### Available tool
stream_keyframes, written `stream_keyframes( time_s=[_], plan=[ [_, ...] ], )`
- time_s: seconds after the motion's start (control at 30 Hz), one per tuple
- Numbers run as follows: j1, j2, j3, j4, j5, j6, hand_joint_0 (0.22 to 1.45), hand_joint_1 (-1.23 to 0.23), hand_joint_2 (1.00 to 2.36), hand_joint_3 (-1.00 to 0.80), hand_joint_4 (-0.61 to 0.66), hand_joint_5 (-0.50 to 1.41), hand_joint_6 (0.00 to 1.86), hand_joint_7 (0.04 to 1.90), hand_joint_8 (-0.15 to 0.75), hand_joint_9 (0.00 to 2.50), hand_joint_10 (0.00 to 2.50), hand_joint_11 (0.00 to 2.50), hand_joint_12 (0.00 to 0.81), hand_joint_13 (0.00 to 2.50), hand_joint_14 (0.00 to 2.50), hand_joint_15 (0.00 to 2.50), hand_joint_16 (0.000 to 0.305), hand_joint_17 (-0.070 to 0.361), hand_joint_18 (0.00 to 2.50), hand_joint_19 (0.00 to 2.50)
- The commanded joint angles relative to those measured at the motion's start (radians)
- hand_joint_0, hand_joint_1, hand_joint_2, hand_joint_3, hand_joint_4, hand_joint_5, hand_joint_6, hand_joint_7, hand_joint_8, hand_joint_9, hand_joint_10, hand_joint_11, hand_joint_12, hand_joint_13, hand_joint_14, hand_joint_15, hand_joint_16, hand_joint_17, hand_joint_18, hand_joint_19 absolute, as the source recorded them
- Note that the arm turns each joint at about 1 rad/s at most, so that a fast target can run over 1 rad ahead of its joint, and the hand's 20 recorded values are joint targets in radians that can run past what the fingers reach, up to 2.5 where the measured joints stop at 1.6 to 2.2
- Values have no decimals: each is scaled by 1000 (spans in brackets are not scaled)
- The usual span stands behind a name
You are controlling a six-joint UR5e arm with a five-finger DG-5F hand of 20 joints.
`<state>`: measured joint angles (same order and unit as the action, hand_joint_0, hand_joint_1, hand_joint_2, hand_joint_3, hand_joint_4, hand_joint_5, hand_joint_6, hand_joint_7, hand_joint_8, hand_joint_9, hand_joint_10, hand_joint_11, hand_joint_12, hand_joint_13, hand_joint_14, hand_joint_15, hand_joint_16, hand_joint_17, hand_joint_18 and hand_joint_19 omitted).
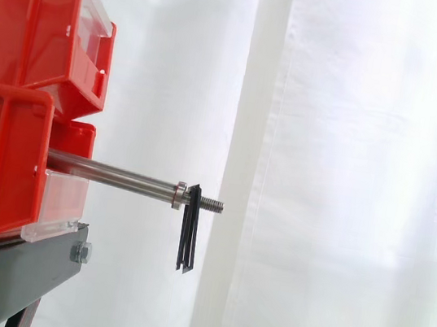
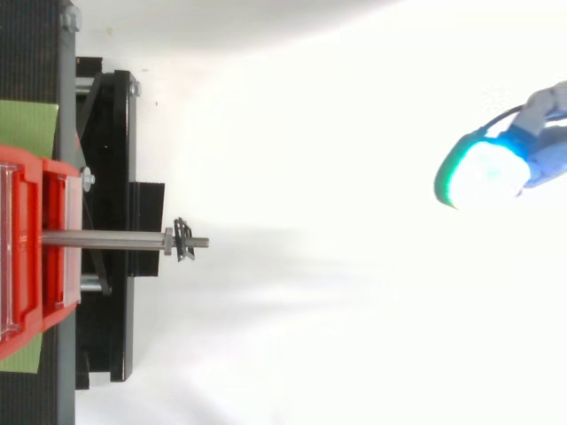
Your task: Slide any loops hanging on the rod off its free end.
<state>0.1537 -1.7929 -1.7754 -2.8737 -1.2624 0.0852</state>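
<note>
**Layout, L to R**
- Far left: red bins stacked on a black stand.
- A rod sticks out horiz. from the lower bin's open front, pointing right.
- A nut sits near the rod's outer end.
- The loops, thin & black, hang just right of the nut on the threaded tip, close to the free end. They hang straight down, clear of the stand.
- Right of the tip there is nothing betw. tip and hand; the white curtain is behind.
- The hand is at the far right edge, well apart from the rod, with a pad glowing green/cyan. Released or clenched: cannot tell.

**Risks (judged)**
1. The thread may snag the loops, so they bunch instead of sliding. Cause: a pull at an angle to the rod axis.
2. The loops may get pushed left against the nut. Cause: contact from the free-end side.
3. A side load may shake the rod, and the loops could then drop uncontrolled.

**Clearance**
- Ample right of, above & below the tip.
- Tight on the left, where the nut is just beside the loops and the stand edge is near. The hand prob. needs to hook in behind the loops there.
</note>
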Motion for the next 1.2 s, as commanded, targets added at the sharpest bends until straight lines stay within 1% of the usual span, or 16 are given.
stream_keyframes(
  time_s=[0.0, 0.13, 0.2, 0.23, 0.37, 0.4, 0.53, 0.57, 0.63, 0.73, 0.87, 0.9, 1.0, 1.03, 1.13, 1.17],
  plan=[
    [-2, -33, 1, 19, -11, 1, 561, -490, 1000, -500, 183, -182, 502, 734, 226, 727, 2, 68, 286, 423, 0, 16, 39, 87, 351, 271],
    [1, -45, -1, 65, -8, -16, 561, -489, 1000, -500, 187, -181, 502, 730, 230, 730, 3, 63, 288, 437, 0, 16, 38, 86, 365, 270],
    [0, -71, 1, 89, -14, -35, 562, -490, 1000, -500, 190, -180, 502, 731, 231, 732, 4, 62, 288, 444, 0, 19, 38, 86, 368, 267],
    [-8, -114, -1, 117, -29, -50, 563, -490, 1000, -500, 189, -179, 502, 732, 231, 734, 0, 65, 288, 445, 0, 19, 38, 85, 369, 264],
    [-13, -169, 1, 186, -81, -56, 563, -493, 1000, -500, 190, -179, 502, 732, 232, 737, 0, 66, 288, 452, 0, 14, 37, 84, 375, 266],
    [-13, -175, 1, 198, -84, -59, 564, -494, 1000, -500, 192, -179, 502, 731, 232, 738, 0, 66, 288, 453, 0, 11, 37, 83, 380, 265],
    [-13, -187, 1, 267, -87, -96, 565, -494, 1000, -500, 191, -179, 502, 732, 236, 737, 3, 64, 289, 463, 1, 17, 36, 82, 385, 263],
    [-13, -187, 1, 267, -87, -96, 565, -494, 1000, -500, 191, -179, 502, 733, 233, 738, 0, 60, 288, 465, 0, 18, 36, 82, 384, 262],
    [-6, -194, -1, 281, -84, -156, 565, -495, 1000, -500, 193, -178, 502, 732, 235, 738, 3, 70, 287, 465, 0, 18, 36, 82, 385, 274],
    [-6, -215, 1, 287, -86, -185, 566, -494, 1000, -500, 190, -178, 502, 732, 235, 739, 2, 59, 288, 465, 0, 14, 36, 82, 388, 269],
    [-6, -263, 1, 343, -89, -183, 566, -495, 1000, -500, 194, -177, 502, 731, 237, 742, 0, 67, 288, 475, 0, 21, 36, 82, 394, 272],
    [-6, -284, 1, 381, -94, -183, 566, -495, 1000, -500, 195, -176, 502, 730, 236, 742, 1, 61, 287, 477, 0, 25, 36, 82, 394, 272],
    [-6, -302, 1, 435, -107, -183, 566, -495, 1000, -500, 196, -176, 502, 731, 237, 744, 0, 68, 287, 478, 0, 25, 36, 82, 398, 275],
    [-6, -307, 1, 456, -101, -186, 566, -495, 1000, -500, 192, -176, 502, 733, 237, 745, 2, 61, 287, 480, 0, 29, 36, 82, 398, 274],
    [-3, -316, 1, 479, -101, -196, 566, -496, 1000, -500, 196, -176, 502, 728, 237, 746, 0, 63, 287, 482, 0, 26, 36, 82, 401, 275],
    [-2, -336, 4, 488, -100, -209, 566, -495, 1000, -500, 195, -176, 502, 730, 237, 745, 2, 62, 288, 483, 0, 25, 36, 82, 402, 274]
  ],
)
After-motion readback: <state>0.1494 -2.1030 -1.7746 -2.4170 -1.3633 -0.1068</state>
